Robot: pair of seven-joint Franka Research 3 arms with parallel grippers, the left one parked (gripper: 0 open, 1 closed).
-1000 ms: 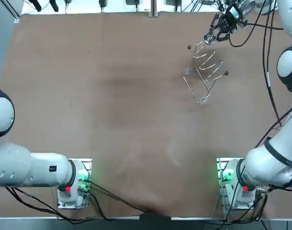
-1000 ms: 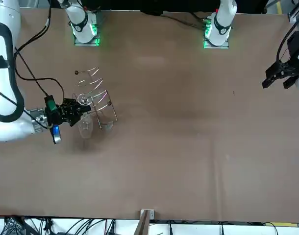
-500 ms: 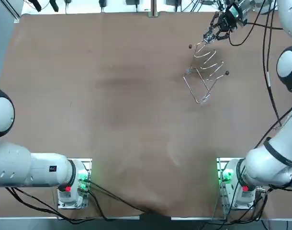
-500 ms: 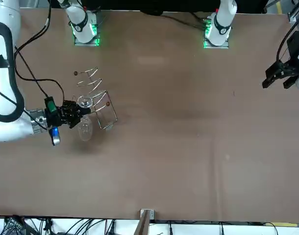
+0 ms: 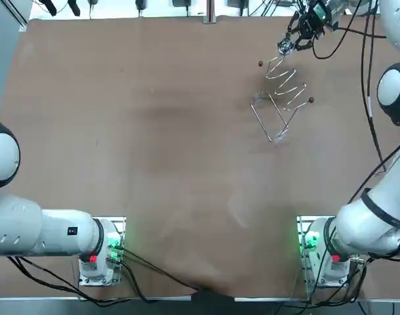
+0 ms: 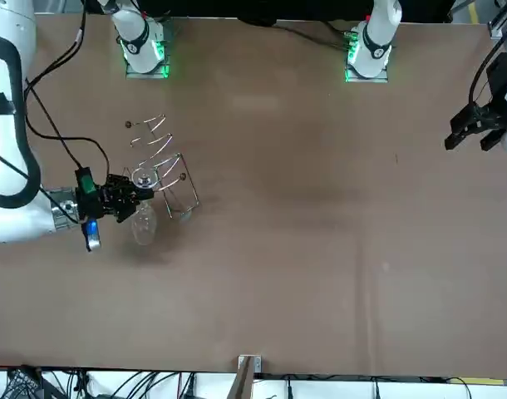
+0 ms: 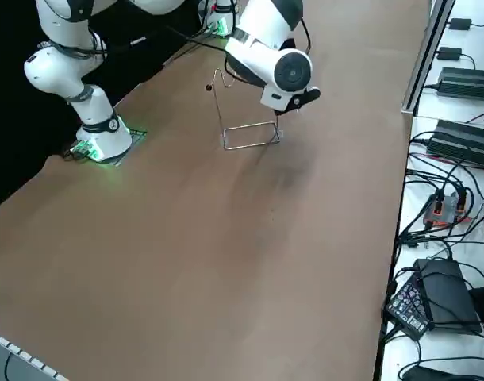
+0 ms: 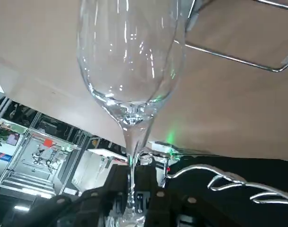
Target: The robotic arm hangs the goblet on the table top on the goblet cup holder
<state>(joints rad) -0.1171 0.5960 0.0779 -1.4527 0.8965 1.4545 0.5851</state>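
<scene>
We find the R gripper (image 6: 130, 196) at left-centre of the front view and upper right of the top view (image 5: 293, 37). Its dark fingers (image 8: 114, 187) are drawn in tight on the stem of the goblet (image 6: 142, 223), a narrow gap w/ only the stem between them. The goblet (image 8: 130, 61) is clear glass w/ a rounded, tapering bowl and a thin straight stem; the bowl points away from the fingers and is off the table. In the front view its round foot sits at the near end of the cup holder (image 6: 166, 158); we cannot tell whether they touch.

Cup holder (image 5: 282, 98): thin bright metal wire, a rectangular loop base flat on the table, wavy prongs above, small dark ball tips. Table (image 6: 320, 249): matte brown, smooth, flat.
</scene>
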